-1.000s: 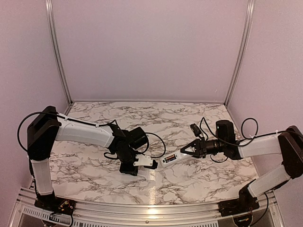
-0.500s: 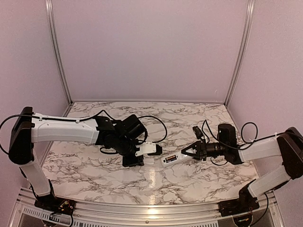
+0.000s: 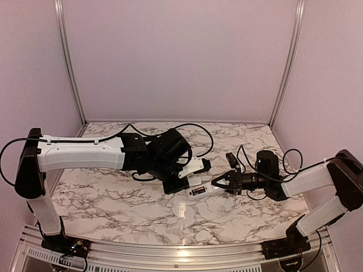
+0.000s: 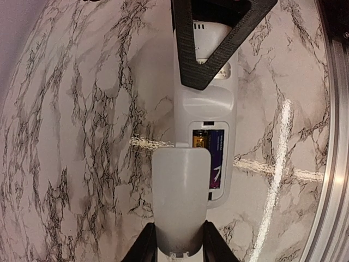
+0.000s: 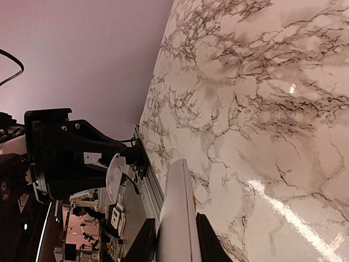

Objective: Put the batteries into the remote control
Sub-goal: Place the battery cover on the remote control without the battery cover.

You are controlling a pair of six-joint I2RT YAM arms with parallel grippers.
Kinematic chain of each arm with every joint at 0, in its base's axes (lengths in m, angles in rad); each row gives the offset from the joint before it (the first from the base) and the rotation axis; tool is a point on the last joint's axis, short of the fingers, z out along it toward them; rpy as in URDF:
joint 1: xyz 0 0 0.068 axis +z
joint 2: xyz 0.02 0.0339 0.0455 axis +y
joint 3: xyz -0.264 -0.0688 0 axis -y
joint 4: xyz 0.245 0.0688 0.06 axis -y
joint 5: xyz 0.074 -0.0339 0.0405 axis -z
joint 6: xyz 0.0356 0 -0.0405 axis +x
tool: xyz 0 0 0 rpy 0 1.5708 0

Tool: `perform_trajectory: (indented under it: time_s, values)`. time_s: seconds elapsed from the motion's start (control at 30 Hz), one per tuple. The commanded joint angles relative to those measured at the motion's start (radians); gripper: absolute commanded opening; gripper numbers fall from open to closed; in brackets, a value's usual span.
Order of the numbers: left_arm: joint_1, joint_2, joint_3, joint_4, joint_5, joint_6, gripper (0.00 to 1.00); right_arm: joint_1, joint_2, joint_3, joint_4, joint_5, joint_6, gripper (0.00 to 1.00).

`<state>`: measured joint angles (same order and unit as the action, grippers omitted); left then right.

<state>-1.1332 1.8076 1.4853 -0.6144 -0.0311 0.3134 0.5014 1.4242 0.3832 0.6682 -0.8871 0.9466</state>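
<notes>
- remote control (image 3: 199,191) sits over the middle of the marble table (image 3: 102,198), back side up, one end pinched in the closed right gripper (image 3: 220,183).
- over the last second the left gripper (image 4: 180,246) has swung in from the left; it is clamped on the battery cover (image 4: 180,191), which now overlaps the open compartment.
- both batteries already lie inside; the cover hides part of one, so seating the cover is likely what remains.

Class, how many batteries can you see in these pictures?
2: both batteries lie in the remote, one partly behind the cover.
</notes>
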Motion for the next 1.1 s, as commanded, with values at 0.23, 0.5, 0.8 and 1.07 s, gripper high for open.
perform_trajectory:
  time_s: [0.23,0.5,0.8,1.07]
  values:
    - [-0.032,0.092,0.058,-0.102,-0.033,-0.004,0.29,0.053,0.084,-0.003,0.178,0.037,0.115,0.0]
    - [-0.037,0.12,0.078,-0.123,-0.041,-0.001,0.29,0.065,0.111,-0.009,0.235,0.03,0.142,0.0]
    - [-0.037,0.151,0.108,-0.143,-0.053,-0.005,0.29,0.074,0.106,-0.01,0.241,0.03,0.142,0.0]
    - [-0.04,0.17,0.129,-0.164,-0.044,0.001,0.3,0.085,0.119,-0.008,0.26,0.033,0.151,0.0]
